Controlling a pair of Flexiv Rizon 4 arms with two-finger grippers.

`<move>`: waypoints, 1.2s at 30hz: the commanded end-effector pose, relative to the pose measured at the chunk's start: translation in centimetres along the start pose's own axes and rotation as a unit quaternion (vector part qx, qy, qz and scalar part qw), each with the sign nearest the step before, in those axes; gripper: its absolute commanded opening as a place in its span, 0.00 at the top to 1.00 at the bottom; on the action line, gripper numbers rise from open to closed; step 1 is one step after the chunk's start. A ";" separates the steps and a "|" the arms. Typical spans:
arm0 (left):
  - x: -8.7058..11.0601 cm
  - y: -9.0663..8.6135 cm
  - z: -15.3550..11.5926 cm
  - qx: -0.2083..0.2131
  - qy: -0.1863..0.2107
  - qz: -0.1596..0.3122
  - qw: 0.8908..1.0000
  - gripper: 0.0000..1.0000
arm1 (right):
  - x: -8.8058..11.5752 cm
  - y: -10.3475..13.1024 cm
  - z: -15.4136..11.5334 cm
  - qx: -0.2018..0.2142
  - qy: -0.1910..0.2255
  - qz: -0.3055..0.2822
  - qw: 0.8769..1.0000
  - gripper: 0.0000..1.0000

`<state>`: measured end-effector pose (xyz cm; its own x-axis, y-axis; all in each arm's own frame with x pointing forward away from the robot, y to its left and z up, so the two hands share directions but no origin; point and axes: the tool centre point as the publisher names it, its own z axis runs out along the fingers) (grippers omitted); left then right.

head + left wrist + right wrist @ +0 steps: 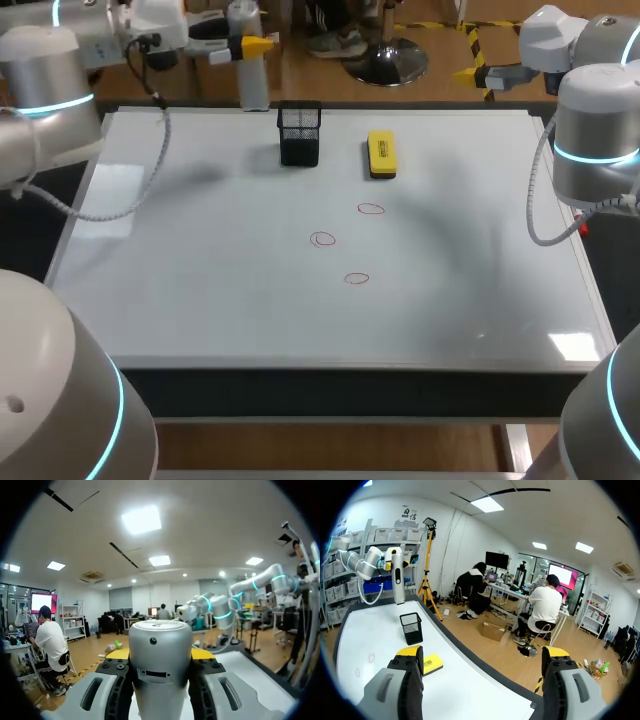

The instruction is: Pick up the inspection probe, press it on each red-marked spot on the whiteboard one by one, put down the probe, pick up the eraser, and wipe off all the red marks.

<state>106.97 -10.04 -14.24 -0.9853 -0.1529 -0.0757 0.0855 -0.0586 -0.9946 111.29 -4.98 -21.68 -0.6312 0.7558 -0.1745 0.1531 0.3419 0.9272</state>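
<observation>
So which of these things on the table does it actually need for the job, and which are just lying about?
For the job:
- inspection probe, held in the left gripper
- whiteboard
- red marks, three of them
- yellow eraser

Just lying about:
- black mesh cup, beside the eraser

Whiteboard lies flat as tabletop, white, pale frame all round. Black mesh holder stands upright near far edge, about midway along it. Yellow eraser lies flat just right of holder, apart from it. Three small red ovals drawn near centre: far mark below eraser, middle mark to its left, near mark closest to front.
</observation>
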 end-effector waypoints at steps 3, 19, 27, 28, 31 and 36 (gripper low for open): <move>0.7 0.4 -3.0 0.003 0.010 0.005 1.000 1.00 | 0.0 0.0 0.0 0.000 0.000 0.000 1.000 0.00; 0.4 3.0 -7.5 0.016 0.043 -0.017 0.999 1.00 | 0.0 0.0 0.0 0.000 0.000 0.000 1.000 0.00; 0.2 4.7 -9.2 0.007 0.048 -0.027 0.998 1.00 | 0.0 0.0 0.0 0.000 0.000 0.000 1.000 0.00; 0.1 4.9 -9.4 0.008 0.048 -0.030 0.998 1.00 | 0.0 0.0 0.0 0.000 0.000 0.000 1.000 0.00; 0.1 5.5 -9.7 0.007 0.049 -0.030 0.998 1.00 | 0.0 0.0 0.0 0.000 0.000 0.000 1.000 0.00; 0.1 6.6 -10.6 0.006 0.054 -0.043 0.998 1.00 | 0.0 0.0 0.0 0.000 0.000 0.000 1.000 0.00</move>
<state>105.35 -0.55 -21.07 -0.9981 -0.0624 -0.0018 0.0061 -0.0687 -0.9976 111.29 -4.98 -21.68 -0.6312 0.7557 -0.1745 0.1530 0.3419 0.9272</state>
